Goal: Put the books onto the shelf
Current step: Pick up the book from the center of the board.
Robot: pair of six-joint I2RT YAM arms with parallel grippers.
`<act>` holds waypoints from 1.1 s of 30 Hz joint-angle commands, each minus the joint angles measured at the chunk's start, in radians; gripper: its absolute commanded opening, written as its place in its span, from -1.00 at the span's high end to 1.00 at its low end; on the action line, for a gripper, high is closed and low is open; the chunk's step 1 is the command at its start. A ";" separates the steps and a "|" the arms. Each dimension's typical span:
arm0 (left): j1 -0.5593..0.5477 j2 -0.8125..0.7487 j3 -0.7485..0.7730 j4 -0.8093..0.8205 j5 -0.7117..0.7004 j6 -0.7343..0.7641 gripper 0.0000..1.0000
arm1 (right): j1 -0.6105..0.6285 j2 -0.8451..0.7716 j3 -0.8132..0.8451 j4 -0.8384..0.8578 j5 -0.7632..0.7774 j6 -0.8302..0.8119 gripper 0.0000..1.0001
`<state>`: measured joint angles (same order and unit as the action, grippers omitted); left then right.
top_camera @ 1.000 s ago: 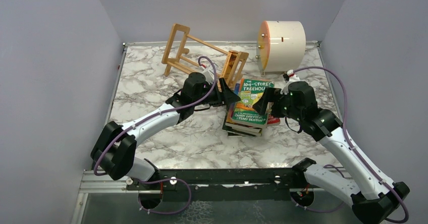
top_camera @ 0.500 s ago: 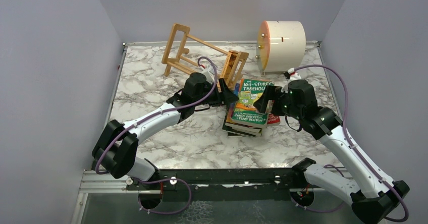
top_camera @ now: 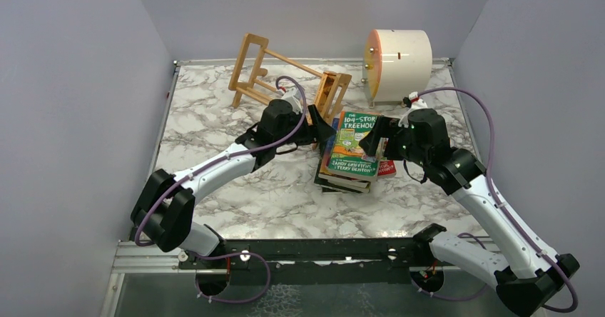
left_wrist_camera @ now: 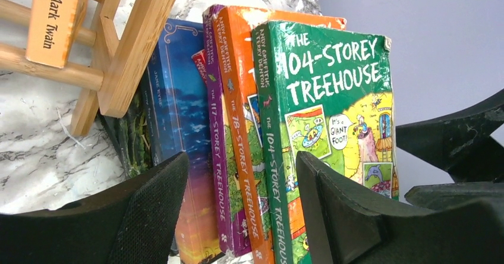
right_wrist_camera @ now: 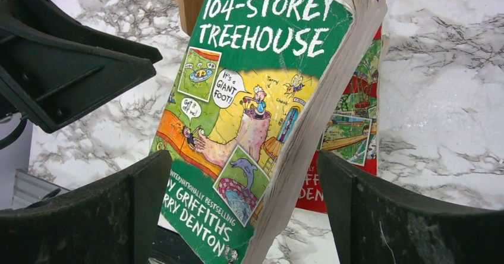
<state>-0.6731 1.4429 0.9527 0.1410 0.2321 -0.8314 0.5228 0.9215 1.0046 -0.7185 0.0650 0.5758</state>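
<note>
Between left fingers (left_wrist_camera: 148, 210) and right fingers (right_wrist_camera: 107, 216): books (top_camera: 353, 149) | left half-spread, right wide | nothing gripped

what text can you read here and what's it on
"THE 104-STOREY TREEHOUSE": green cover
"It's a GIANT FOOT!": its speech bubble
"78-STOREY TREEHOUSE": orange spine
"117-STOREY TREEHOUSE": purple spine
"Mark Twain": tan block on the shelf
Blue book: spine text too small to read

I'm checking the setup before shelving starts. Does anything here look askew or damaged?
Yes. The shelf is not standing square: it stands turned at an angle at the back. The stack of books is uneven, a red book sticking out on its right, and the top green book has worn, ragged page edges.
</note>
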 commanded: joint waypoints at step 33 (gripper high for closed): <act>-0.014 0.117 0.067 0.108 0.161 -0.034 -0.20 | 0.005 0.033 -0.022 0.115 -0.174 -0.065 -0.77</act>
<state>-0.6769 1.5478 0.9909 0.2157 0.3363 -0.8619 0.5228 0.9524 0.9955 -0.6487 -0.0807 0.5262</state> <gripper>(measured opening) 0.601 0.888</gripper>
